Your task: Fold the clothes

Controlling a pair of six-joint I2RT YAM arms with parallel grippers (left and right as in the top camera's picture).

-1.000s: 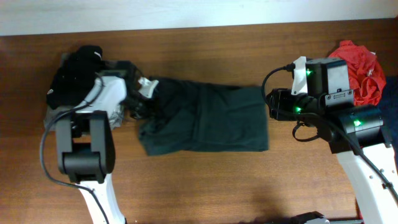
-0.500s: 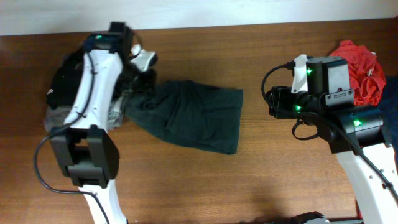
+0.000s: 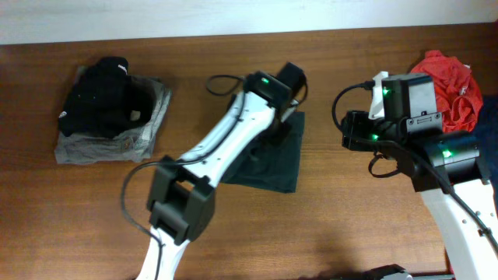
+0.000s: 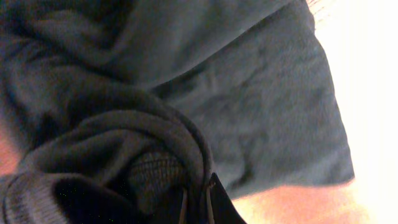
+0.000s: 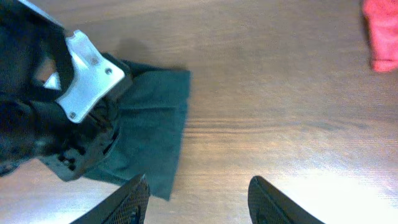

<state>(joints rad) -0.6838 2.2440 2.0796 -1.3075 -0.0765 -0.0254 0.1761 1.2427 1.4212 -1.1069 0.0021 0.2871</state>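
T-shirt [image 3: 274, 165], dark green, is lying doubled over on itself in the middle of the table [image 3: 366, 233]. From above, the left arm [image 3: 233, 144] is reaching across it, its wrist hiding the cloth's upper edge. A pile of folded clothes [image 3: 109, 124] is sitting well apart at the far left. A red garment [image 3: 451, 82] is lying at the far right beside the right arm [image 3: 420, 132].

From the left wrist, the left pincer [image 4: 196, 202] is squeezing narrowly on a thick roll of the T-shirt's cloth. The rest of the cloth is spreading flat beneath it toward a loose corner.

From the right wrist, the right pincer [image 5: 198, 182] is hanging wide and empty over bare wood, near the T-shirt's edge but apart from it.

The grip is probably bunching several layers rather than taking one clean hem, so letting go is likely to leave a lump instead of a flat fold. With nothing pinning the far edge, any pull could drag the whole T-shirt sideways and undo the fold. The cloth could also snag on the fingers as they part.
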